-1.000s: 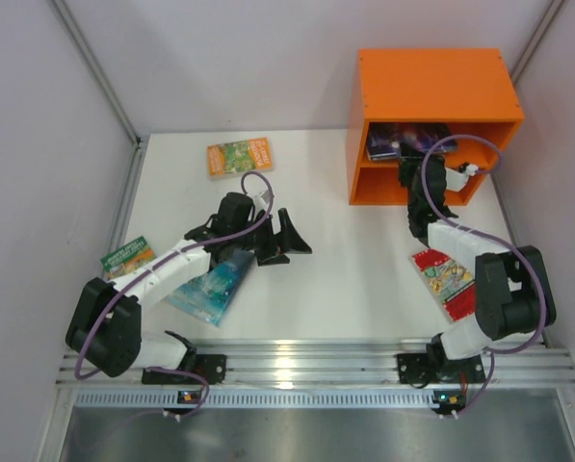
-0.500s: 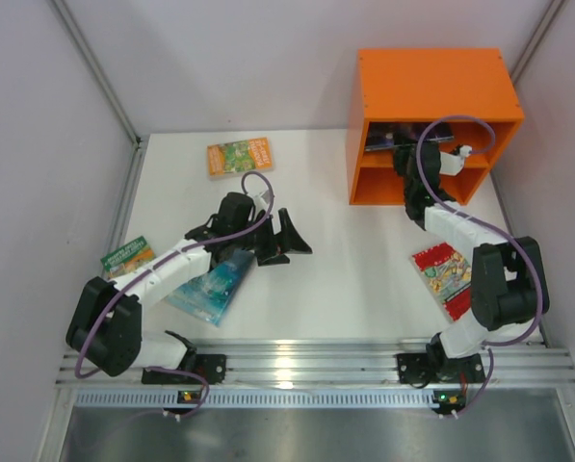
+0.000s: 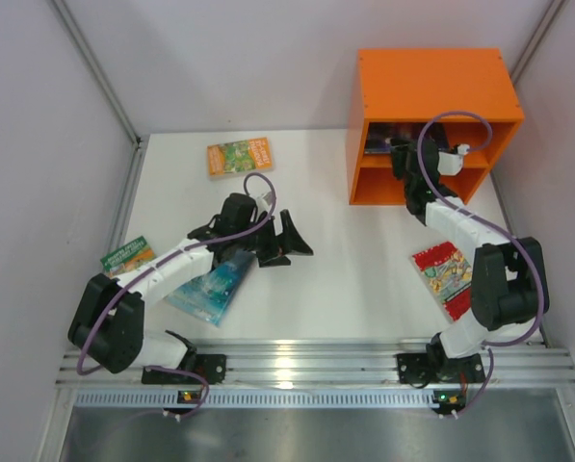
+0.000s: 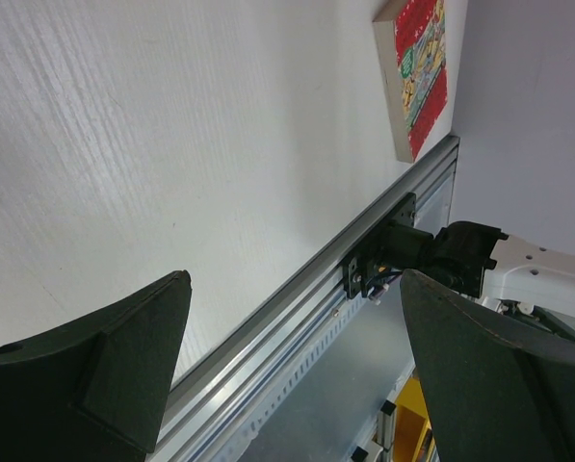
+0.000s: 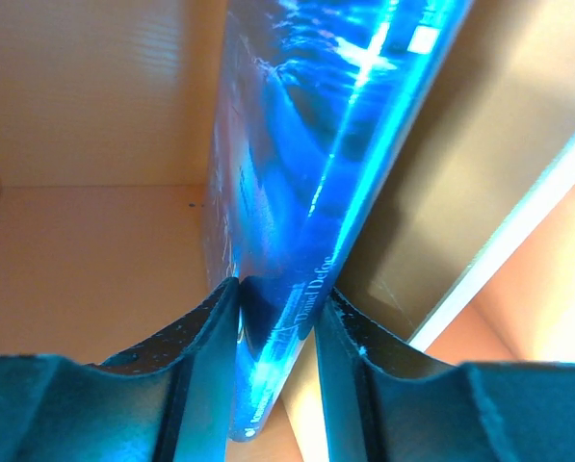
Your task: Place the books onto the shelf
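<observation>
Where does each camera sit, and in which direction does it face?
Top external: above and behind the bases, looking down on the table, orange shelf, left arm and right arm.
Left wrist: low over the table, facing the red book and the right arm's base; open left gripper frames it.
Right wrist: inside the shelf's upper compartment; right gripper clamps the dark blue book.
Shared: top and left wrist both show the red book.

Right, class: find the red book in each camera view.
Top external: red book lower right.
Left wrist: red book top right.
Right wrist: not in it.
Shared landmark: metal rail along the near edge.
</observation>
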`<state>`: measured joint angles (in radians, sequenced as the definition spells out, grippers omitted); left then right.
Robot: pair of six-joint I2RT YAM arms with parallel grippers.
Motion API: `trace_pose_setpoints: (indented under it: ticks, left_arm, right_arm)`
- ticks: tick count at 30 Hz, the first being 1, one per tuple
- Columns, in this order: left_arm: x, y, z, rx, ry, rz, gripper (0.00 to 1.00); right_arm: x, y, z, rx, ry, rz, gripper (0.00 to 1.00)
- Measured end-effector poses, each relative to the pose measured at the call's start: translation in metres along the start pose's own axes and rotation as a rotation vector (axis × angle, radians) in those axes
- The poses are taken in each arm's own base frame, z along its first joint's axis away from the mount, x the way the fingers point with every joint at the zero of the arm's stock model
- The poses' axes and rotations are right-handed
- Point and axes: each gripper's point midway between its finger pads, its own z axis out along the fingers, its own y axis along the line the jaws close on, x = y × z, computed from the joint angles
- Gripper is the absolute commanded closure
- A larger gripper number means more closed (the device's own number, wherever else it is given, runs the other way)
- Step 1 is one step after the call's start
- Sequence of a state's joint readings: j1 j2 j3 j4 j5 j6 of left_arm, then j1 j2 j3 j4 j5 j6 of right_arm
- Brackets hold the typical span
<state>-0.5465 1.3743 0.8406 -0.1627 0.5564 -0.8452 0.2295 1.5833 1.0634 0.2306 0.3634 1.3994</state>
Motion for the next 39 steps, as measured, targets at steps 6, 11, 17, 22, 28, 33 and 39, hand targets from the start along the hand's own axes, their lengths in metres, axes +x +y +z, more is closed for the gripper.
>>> trace_pose_setpoints:
  ticks: [6, 11, 17, 22, 28, 33, 39]
  left_arm:
    - [0.003, -0.001, 0.001, 0.003, 0.006, -0.001, 0.06]
    - [0.006, 0.001, 0.002, -0.003, 0.009, -0.01, 0.06]
    - [0.006, 0.001, 0.001, -0.007, 0.002, -0.01, 0.06]
    - [0.007, 0.001, 0.002, -0.011, 0.002, -0.008, 0.06]
    - [0.009, 0.0, 0.002, -0.009, 0.005, -0.007, 0.06]
    - [0.01, -0.002, 0.001, -0.004, 0.004, -0.002, 0.06]
    - [0.011, -0.003, 0.002, -0.004, 0.006, 0.001, 0.06]
  right_arm:
    - [0.008, 0.004, -0.003, 0.015, 0.044, -0.038, 0.56]
    - [0.018, 0.008, -0.007, 0.008, 0.083, -0.06, 0.53]
    - [0.02, 0.008, -0.011, 0.018, 0.104, -0.081, 0.53]
    - [0.023, 0.007, -0.015, 0.028, 0.119, -0.081, 0.52]
    - [0.023, 0.007, -0.017, 0.033, 0.128, -0.078, 0.51]
    - [0.024, 0.006, -0.02, 0.042, 0.132, -0.073, 0.54]
    - [0.024, 0.002, -0.025, 0.066, 0.138, -0.075, 0.57]
